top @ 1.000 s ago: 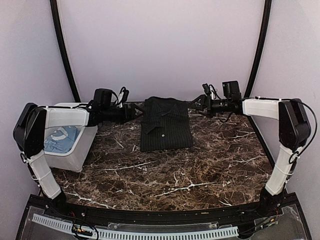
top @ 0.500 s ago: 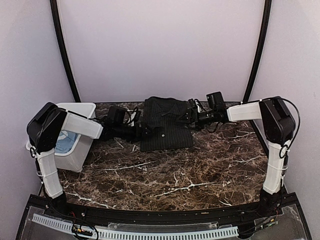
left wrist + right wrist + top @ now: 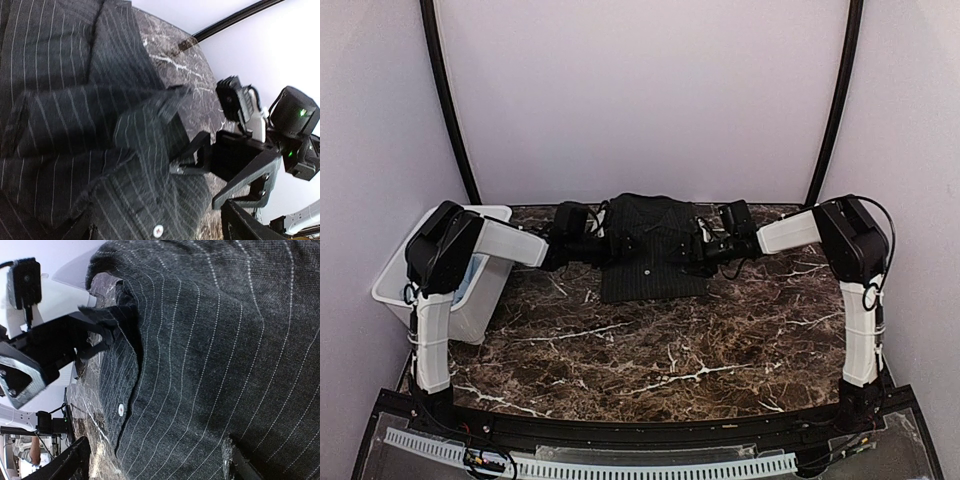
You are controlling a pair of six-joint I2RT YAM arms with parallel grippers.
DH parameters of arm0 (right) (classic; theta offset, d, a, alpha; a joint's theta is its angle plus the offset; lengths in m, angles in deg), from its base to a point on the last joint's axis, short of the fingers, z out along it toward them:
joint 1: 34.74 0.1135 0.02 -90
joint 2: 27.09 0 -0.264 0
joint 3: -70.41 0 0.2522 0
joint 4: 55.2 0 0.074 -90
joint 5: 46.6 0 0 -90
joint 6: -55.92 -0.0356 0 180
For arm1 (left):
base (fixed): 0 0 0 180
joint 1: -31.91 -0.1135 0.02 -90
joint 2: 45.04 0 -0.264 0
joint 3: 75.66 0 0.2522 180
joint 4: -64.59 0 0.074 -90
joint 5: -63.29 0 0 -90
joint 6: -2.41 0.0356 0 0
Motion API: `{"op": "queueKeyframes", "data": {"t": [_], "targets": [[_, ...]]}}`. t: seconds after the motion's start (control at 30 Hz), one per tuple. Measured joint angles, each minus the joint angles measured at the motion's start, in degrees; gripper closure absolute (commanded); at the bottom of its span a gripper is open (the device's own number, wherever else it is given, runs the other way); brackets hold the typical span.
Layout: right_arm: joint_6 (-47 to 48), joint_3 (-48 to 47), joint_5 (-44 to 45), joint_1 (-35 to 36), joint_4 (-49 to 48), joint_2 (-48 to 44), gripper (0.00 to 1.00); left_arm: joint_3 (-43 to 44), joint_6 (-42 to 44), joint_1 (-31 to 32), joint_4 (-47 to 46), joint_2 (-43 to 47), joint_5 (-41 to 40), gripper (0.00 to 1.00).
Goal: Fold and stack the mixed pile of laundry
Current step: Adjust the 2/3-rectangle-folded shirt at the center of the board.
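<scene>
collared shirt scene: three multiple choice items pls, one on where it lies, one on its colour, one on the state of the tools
1. Where does the collared shirt lie?
A) at the near edge of the table
B) at the far middle of the marble table
C) lifted clear of the table

2. What colour is it?
A) light blue
B) black with fine pale stripes
C) plain white

3. How do the left tool and right tool stand?
A) both open
B) both shut
C) left shut, right open

Answers:
1 B, the top view shows it flat near the back wall.
2 B, both wrist views show pale stripes on black cloth.
3 A, each wrist view shows the other tool's fingers spread apart.
</scene>
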State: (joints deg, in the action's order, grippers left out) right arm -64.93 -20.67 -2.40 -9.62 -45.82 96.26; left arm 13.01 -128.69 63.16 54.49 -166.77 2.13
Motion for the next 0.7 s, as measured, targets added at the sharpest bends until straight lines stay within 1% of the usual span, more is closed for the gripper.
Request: {"op": "queueKeyframes", "data": {"t": [0.23,0.37,0.53,0.63,0.7], "targets": [[0.4,-0.8,0.6,0.0,0.4,0.7,0.12,14.0,1.7,-1.7,1.1,-6.5,-1.5,0.15],[1.0,-0.8,0.6,0.0,0.6,0.7,0.12,18.8,3.6,-4.2,3.2,-9.9,-2.4,0.14],[2.8,-1.7,0.9,0.0,2.9,-0.2,0.12,17.7,7.0,-6.5,6.7,-8.9,-4.3,0.11],[4.1,-3.5,0.8,0.0,4.3,-1.6,0.12,12.5,8.2,-6.5,7.3,-4.4,-4.6,0.10],[4.6,-4.7,0.3,0.0,4.6,-2.6,0.12,7.6,8.6,-6.0,6.7,0.1,-4.0,0.10]]}}
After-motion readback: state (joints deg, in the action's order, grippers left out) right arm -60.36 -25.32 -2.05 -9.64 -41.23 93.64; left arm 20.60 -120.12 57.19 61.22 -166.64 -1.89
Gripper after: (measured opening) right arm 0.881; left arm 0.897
